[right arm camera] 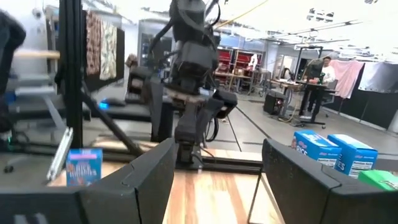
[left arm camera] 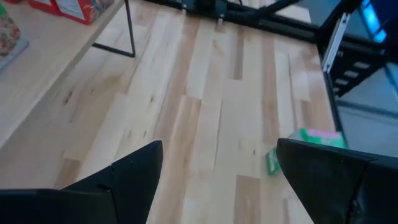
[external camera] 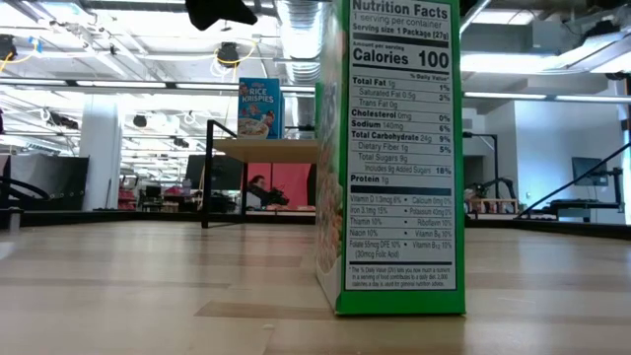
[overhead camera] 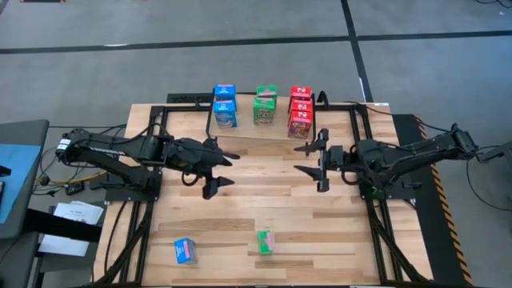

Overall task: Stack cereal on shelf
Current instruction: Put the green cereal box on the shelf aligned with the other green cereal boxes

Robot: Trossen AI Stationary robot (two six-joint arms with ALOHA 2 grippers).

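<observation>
Jaws open, both empty; green box (external camera: 389, 158) hides part of the shelf (external camera: 271, 150).

Grey floor (overhead camera: 240, 64) crossed by dark lines surrounds the surface (overhead camera: 264, 208); beyond, bright ceiling lights (external camera: 148, 84), white ducts (external camera: 296, 30), a distant person (right arm camera: 321, 74).
</observation>
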